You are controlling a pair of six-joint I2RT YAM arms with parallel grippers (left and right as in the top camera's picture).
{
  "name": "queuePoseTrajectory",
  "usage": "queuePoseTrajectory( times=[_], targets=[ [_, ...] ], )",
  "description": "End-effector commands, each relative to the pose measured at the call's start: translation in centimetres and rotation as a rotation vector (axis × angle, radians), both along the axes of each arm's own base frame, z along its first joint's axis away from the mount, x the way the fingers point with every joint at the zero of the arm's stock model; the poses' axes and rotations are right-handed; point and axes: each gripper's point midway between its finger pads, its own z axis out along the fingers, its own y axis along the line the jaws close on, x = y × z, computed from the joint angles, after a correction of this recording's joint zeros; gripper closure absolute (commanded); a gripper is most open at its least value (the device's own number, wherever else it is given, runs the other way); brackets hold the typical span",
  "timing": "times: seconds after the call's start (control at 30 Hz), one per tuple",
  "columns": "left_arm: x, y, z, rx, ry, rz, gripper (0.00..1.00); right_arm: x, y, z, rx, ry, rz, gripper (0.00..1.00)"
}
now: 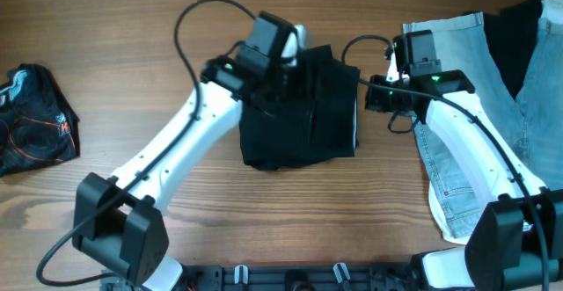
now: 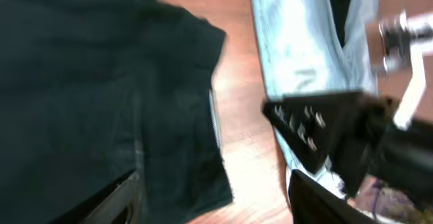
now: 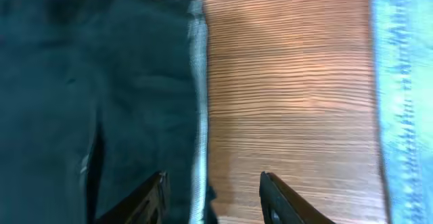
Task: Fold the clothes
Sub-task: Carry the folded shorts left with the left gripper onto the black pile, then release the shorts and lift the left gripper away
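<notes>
- The right gripper [image 3: 211, 200] has its jaws spread, with nothing held. It hangs over the 3 o'clock edge of the black shorts [image 1: 299, 115], where a pale lining strip [image 3: 197, 82] shows.
- The left gripper [image 2: 216, 207] is likewise spread wide and, as far as we can judge, empty (its wrist view is blurred). It sits over the shorts' 12 o'clock edge.
- The black shorts lie mid-table [image 1: 290, 229], gathered into a rough square rather than smoothed flat.
- We judge the cloth light and limp, so it will sag and slide over itself. We would pinch it at the lined edge or a seam, catching all layers, with one corner per arm so the fold travels evenly.
- The light-blue denim shorts [image 1: 449, 177] lie at 3 o'clock beneath the right arm, with bare wood between them and the black pair. We expect them to be stiffer and heavier.
- A dark garment [image 1: 519, 36] lies on the denim at 2 o'clock, and a printed garment [image 1: 35, 120] sits well apart at 9 o'clock.
- Three things are in the way. The two wrists crowd the same cloth, the left forearm crosses its 9 o'clock side, and a cable [image 1: 189, 27] loops at 11 o'clock.
</notes>
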Motion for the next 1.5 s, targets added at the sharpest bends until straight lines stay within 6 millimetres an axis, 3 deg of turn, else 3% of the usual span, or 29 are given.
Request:
queuePoseTrajectory(
  times=[0.0, 0.07, 0.1, 0.2, 0.23, 0.3, 0.4, 0.53, 0.6, 0.67, 0.7, 0.73, 0.77, 0.83, 0.87, 0.93, 1.0, 1.1, 1.17, 1.23, 1.27, 1.37, 1.47],
  targets=[
    [5.1, 7.1, 0.1, 0.062, -0.054, 0.169, 0.26, -0.8, 3.7, 1.1, 0.130, -0.020, 0.247, 0.51],
    [6.9, 12.0, -1.3, 0.142, -0.037, 0.303, 0.19, -1.6, 5.1, 0.5, 0.168, 0.012, 0.303, 0.51],
    [7.5, 13.6, -2.3, 0.152, -0.013, 0.337, 0.14, -1.9, 5.6, -0.1, 0.170, 0.036, 0.315, 0.52],
    [8.8, 15.7, -5.8, 0.186, 0.044, 0.368, 0.05, -2.5, 6.6, -1.4, 0.170, 0.085, 0.321, 0.48],
    [9.4, 15.9, -8.3, 0.208, 0.058, 0.336, 0.03, -2.6, 6.9, -1.5, 0.178, 0.101, 0.298, 0.46],
    [10.0, 15.2, -10.8, 0.206, 0.067, 0.285, 0.00, -2.6, 6.8, -1.5, 0.178, 0.103, 0.291, 0.45],
    [11.3, 12.3, -14.8, 0.126, 0.049, 0.165, 0.00, -2.8, 6.7, -1.6, 0.181, 0.119, 0.267, 0.44],
    [11.0, 8.3, -16.9, 0.028, 0.051, 0.063, 0.03, -2.9, 6.6, -1.7, 0.182, 0.127, 0.248, 0.44],
    [10.3, 6.3, -17.1, 0.031, 0.044, 0.019, 0.17, -2.8, 6.6, -1.7, 0.179, 0.124, 0.247, 0.44],
    [10.1, 5.5, -17.0, 0.028, 0.030, 0.001, 0.39, -2.7, 6.6, -1.6, 0.179, 0.122, 0.247, 0.44],
    [10.1, 5.4, -17.0, 0.028, 0.031, -0.001, 0.57, -2.7, 6.6, -1.7, 0.179, 0.123, 0.247, 0.44],
    [10.0, 5.5, -17.0, 0.029, 0.034, -0.001, 0.89, -2.8, 6.6, -1.7, 0.179, 0.125, 0.247, 0.44],
    [10.2, 5.8, -17.0, 0.030, 0.035, 0.007, 0.96, -2.8, 6.5, -1.7, 0.175, 0.125, 0.246, 0.44],
    [11.2, 7.9, -16.1, 0.025, 0.023, 0.052, 0.96, -2.8, 6.5, -1.7, 0.174, 0.125, 0.245, 0.43],
    [11.9, 9.9, -14.8, 0.023, 0.012, 0.094, 0.96, -2.7, 6.3, -1.8, 0.159, 0.123, 0.239, 0.43],
    [13.6, 16.8, -10.9, 0.038, -0.032, 0.240, 0.96, -2.7, 6.1, -1.8, 0.151, 0.122, 0.237, 0.43],
    [14.1, 22.2, -7.8, 0.037, -0.067, 0.348, 0.96, -2.6, 6.1, -1.8, 0.151, 0.120, 0.236, 0.43],
    [13.7, 32.8, -2.8, 0.041, -0.151, 0.561, 0.96, -2.7, 6.1, -1.8, 0.151, 0.122, 0.237, 0.43],
    [12.9, 38.6, -1.1, 0.055, -0.190, 0.678, 0.96, -2.7, 6.1, -1.8, 0.151, 0.122, 0.237, 0.43],
    [10.6, 46.0, 0.2, 0.081, -0.214, 0.843, 0.96, -2.7, 6.1, -1.8, 0.151, 0.122, 0.236, 0.43],
    [9.6, 48.2, 0.3, 0.086, -0.211, 0.891, 0.96, -2.6, 6.1, -1.8, 0.151, 0.121, 0.236, 0.43],
    [3.8, 57.4, -0.1, 0.102, -0.172, 1.113, 0.96, -2.7, 6.1, -1.9, 0.157, 0.128, 0.216, 0.43],
    [-0.7, 63.2, 0.1, 0.117, -0.180, 1.262, 0.96, -2.7, 6.1, -1.8, 0.158, 0.130, 0.213, 0.43]
  ],
)
